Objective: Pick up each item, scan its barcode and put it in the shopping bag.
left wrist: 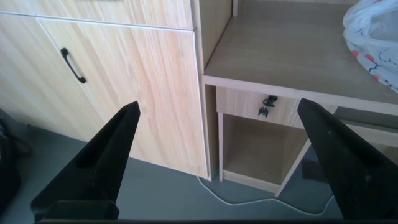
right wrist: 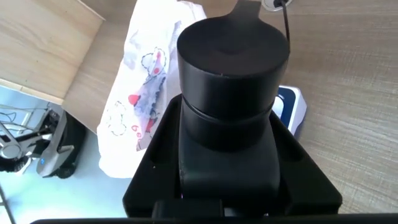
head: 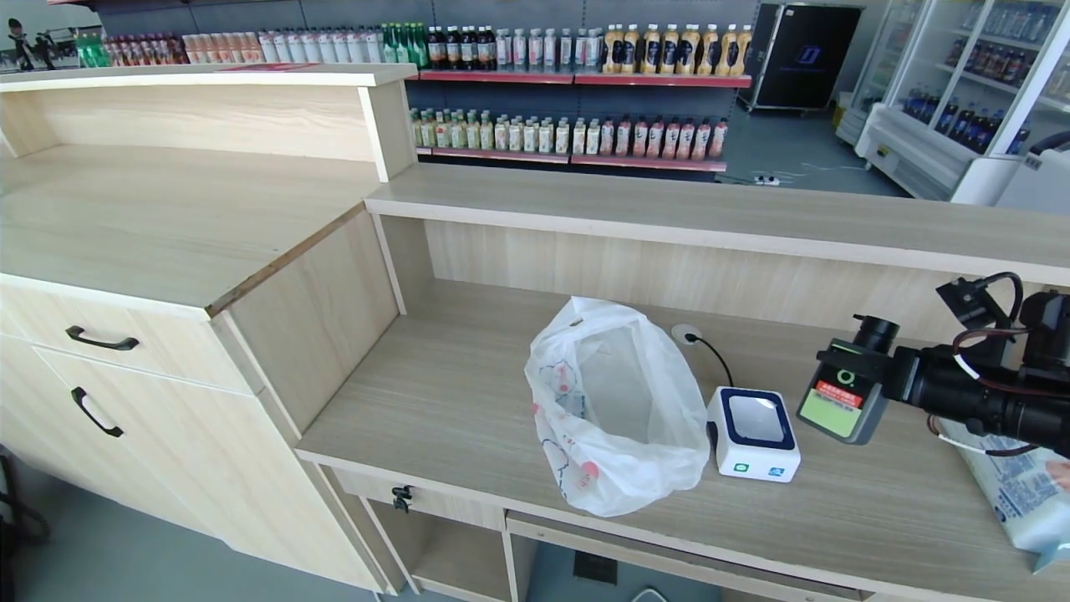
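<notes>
My right gripper (head: 873, 380) is shut on a black capped bottle (head: 843, 393) with a green and red label, held tilted, cap up, above the counter just right of the scanner (head: 752, 431). From the right wrist the bottle (right wrist: 227, 93) hides most of what lies below it, with the gripper (right wrist: 227, 183) clamped just below its cap, the scanner (right wrist: 292, 106) behind it and the shopping bag (right wrist: 146, 99) beyond. The white plastic shopping bag (head: 614, 410) stands open left of the scanner. My left gripper (left wrist: 214, 162) hangs open and empty, well above counter height, away from the bag (left wrist: 376, 31).
A blue and white packet (head: 1024, 493) lies at the counter's right edge under my right arm. The scanner's cable (head: 710, 351) runs to a hole at the back. A raised ledge (head: 719, 209) backs the counter. A taller drawer cabinet (head: 125, 351) stands to the left.
</notes>
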Controlling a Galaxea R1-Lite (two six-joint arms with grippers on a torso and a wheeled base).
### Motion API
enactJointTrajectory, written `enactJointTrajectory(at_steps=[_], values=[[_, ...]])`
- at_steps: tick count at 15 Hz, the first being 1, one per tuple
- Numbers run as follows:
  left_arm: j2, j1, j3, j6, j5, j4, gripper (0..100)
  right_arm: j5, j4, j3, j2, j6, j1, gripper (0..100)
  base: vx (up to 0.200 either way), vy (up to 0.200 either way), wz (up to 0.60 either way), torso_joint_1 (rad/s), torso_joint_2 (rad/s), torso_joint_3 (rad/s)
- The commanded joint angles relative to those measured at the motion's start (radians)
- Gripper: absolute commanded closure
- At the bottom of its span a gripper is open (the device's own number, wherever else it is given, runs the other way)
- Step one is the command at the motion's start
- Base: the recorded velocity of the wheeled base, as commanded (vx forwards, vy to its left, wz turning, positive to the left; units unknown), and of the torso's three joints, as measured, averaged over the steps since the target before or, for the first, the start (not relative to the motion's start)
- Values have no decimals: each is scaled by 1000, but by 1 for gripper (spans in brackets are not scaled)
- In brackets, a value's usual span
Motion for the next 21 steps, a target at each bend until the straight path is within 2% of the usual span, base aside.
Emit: enactJointTrajectory(at_steps=[1, 11, 16, 21], values=[[0, 0, 0, 0, 0, 0, 0, 22, -36, -19, 88, 0, 0, 100, 0, 0, 0, 0, 0, 0], [0, 2, 0, 0, 0, 0, 0, 42, -73, -26, 141, -4, 18, 100, 0, 0, 0, 0, 0, 0], [0, 2, 0, 0, 0, 0, 0, 42, -139, -35, 180, -4, 64, 100, 0, 0, 0, 0, 0, 0], [0, 0, 0, 0, 0, 0, 0, 42, -139, -40, 184, -6, 75, 100, 0, 0, 0, 0, 0, 0]])
